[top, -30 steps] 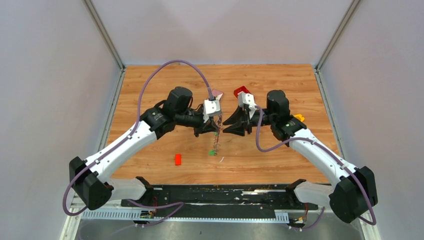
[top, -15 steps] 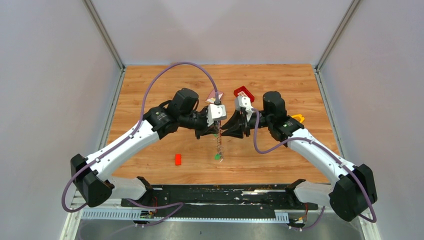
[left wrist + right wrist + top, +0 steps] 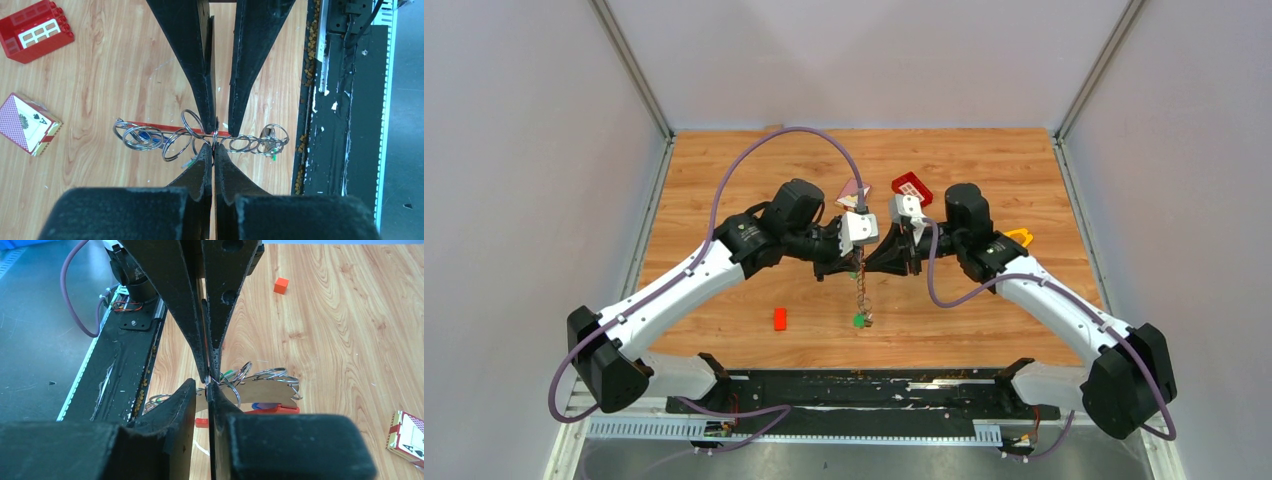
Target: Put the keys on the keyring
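red block (image 3: pixel 780 319): on the wooden table (image 3: pixel 724 180), well left of both sets of jaws, on the arm-base side.
left gripper (image 3: pixel 213 149): jaws pinched together, tips touching, clamped on one ring of the keyring.
playing card (image 3: pixel 30 122): flat on the table, beyond the jaws, apart from the chain.
keyring (image 3: pixel 861 295): chain of silver rings, held where the two sets of jaws meet tip to tip and dangling below them. In the left wrist view, rings spread to both sides of the jaws.
red strip (image 3: pixel 165 126): at the chain's far end, just past the jaws.
blue key (image 3: pixel 146 136): among the rings beside the red strip.
green key (image 3: pixel 859 321): at the chain's low end, under the jaws.
right gripper (image 3: pixel 202 385): jaws narrow, a slim gap between the tips. They straddle a ring right beside the left tips.
red toy house (image 3: pixel 911 187): on the table beyond the right jaws, not touching them.
yellow piece (image 3: pixel 1021 237): behind the right wrist, mostly hidden.
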### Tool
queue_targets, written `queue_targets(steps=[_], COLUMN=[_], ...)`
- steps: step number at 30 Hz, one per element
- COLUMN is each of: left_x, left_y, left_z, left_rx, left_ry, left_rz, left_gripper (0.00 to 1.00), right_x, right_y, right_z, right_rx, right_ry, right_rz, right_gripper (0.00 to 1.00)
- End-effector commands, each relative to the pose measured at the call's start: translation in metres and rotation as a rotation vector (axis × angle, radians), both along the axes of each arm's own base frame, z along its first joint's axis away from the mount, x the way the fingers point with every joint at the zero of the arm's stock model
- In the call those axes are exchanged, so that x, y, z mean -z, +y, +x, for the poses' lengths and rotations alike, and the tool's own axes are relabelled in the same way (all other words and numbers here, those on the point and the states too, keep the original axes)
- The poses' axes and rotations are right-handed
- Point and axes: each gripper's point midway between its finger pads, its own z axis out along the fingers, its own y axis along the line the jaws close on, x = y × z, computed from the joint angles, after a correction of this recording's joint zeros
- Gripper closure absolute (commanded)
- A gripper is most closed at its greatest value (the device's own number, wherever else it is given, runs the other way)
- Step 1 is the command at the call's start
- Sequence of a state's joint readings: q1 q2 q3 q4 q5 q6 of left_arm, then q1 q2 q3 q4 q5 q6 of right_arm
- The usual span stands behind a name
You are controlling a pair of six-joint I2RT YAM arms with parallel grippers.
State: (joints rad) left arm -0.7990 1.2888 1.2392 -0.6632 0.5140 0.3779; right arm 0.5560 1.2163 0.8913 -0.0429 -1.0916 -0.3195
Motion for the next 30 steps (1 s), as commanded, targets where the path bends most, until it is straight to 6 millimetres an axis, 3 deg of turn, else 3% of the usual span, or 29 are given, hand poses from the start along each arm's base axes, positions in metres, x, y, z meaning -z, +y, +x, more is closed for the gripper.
queue_targets(steps=[1,8,12,17,19,22,26,30], left_x=[-0.029,-0.03,-0.029,-0.035,-0.046,-0.06,-0.074,-0.072], left_y=[-0.011,-0.012,-0.012,-0.013,-0.012,-0.007,0.0,-0.002], left_z=[0.004,0.002,0.001,-0.006,-0.005,-0.002,0.0,-0.006], left_rx=[0.033,0.04,0.048,0.083,0.097,0.114,0.144,0.187], left_ry=[-0.071,-0.068,-0.068,-0.092,-0.119,-0.136,-0.164,-0.15], left_rz=[-0.073,-0.081,-0.084,-0.153,-0.217,-0.31,-0.416,-0.452], left_gripper=[1.0,1.0,1.0,1.0,0.85,0.72,0.64,0.61], right_x=[-0.017,-0.014,-0.018,-0.033,-0.043,-0.056,-0.07,-0.075], right_y=[0.006,0.008,0.007,0.004,0.001,-0.004,-0.009,-0.012], right_z=[0.001,0.003,0.004,0.007,0.006,0.005,0.003,0.001], right_rx=[-0.024,-0.014,0.0,0.02,0.02,0.015,0.001,-0.001], right_ry=[-0.052,-0.047,-0.049,-0.053,-0.034,-0.016,-0.011,0.012], right_rz=[0.028,0.02,0.024,0.059,0.088,0.126,0.17,0.187], right_gripper=[0.85,0.85,1.0,1.0,1.0,1.0,1.0,1.0])
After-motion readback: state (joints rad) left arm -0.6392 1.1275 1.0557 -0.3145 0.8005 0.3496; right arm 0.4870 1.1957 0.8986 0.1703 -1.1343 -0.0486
